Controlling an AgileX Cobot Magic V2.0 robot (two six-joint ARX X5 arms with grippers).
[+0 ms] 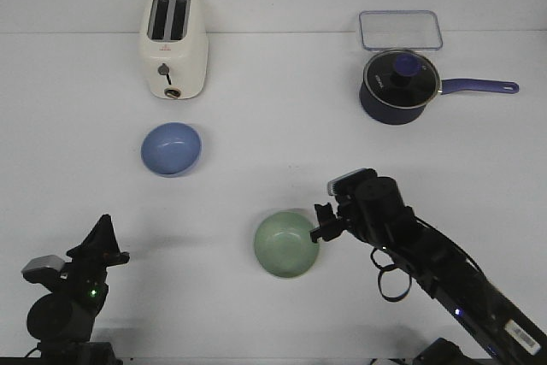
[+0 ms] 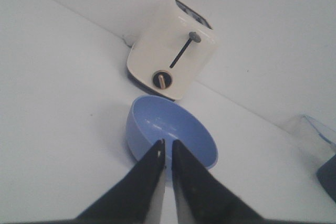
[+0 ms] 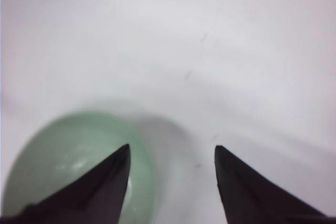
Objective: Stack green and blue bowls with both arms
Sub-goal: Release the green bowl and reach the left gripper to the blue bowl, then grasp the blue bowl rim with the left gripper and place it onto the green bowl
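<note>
The pale green bowl (image 1: 286, 244) sits upright on the white table near the front middle. My right gripper (image 1: 322, 224) is open at its right rim; in the right wrist view (image 3: 172, 151) one finger is over the green bowl's inside (image 3: 68, 171) and the other is outside the rim. The blue bowl (image 1: 171, 148) sits further back on the left, in front of the toaster. My left gripper (image 1: 102, 232) is well above the table at the front left, shut and empty; in the left wrist view (image 2: 168, 146) its tips point at the blue bowl (image 2: 173, 135), which lies ahead of them.
A cream toaster (image 1: 173, 44) stands at the back left, also in the left wrist view (image 2: 170, 51). A dark navy lidded saucepan (image 1: 397, 85) with its handle pointing right stands at the back right, with a clear plastic container (image 1: 400, 30) behind it.
</note>
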